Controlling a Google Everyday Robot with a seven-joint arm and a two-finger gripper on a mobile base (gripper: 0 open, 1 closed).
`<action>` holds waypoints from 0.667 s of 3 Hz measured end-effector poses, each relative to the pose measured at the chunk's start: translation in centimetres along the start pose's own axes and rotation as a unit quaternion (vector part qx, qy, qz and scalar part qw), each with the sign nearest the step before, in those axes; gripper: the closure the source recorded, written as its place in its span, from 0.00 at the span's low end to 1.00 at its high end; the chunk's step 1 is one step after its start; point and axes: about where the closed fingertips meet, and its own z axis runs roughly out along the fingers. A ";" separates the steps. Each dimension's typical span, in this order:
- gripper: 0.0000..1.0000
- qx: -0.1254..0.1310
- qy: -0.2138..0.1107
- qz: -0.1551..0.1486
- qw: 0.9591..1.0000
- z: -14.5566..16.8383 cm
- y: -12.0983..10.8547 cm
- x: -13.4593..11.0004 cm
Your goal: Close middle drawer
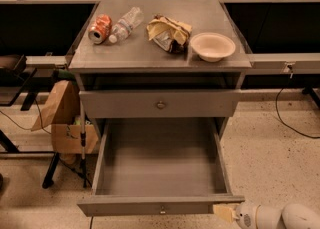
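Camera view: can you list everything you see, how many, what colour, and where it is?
Cabinet: one, grey, centre.
Soda can: one, orange-red, lying on cabinet top, left.
Water bottle: one, clear, lying beside the can.
Snack bag: one, yellow-brown, crumpled, top middle.
Bowl: one, cream, top right.
Upper drawer: one, grey, under the top.
Middle drawer: one, grey, pulled open.
Paper bag: one, brown, left of cabinet.
Cardboard box: one, brown, below the bag.
Gripper: one, cream tip, white arm, at middle drawer's front right corner.
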 end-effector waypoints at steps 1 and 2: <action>1.00 -0.003 -0.001 -0.006 1.000 0.6 1.1 -0.8; 1.00 -0.003 -0.005 -0.015 1.000 1.4 1.8 -1.7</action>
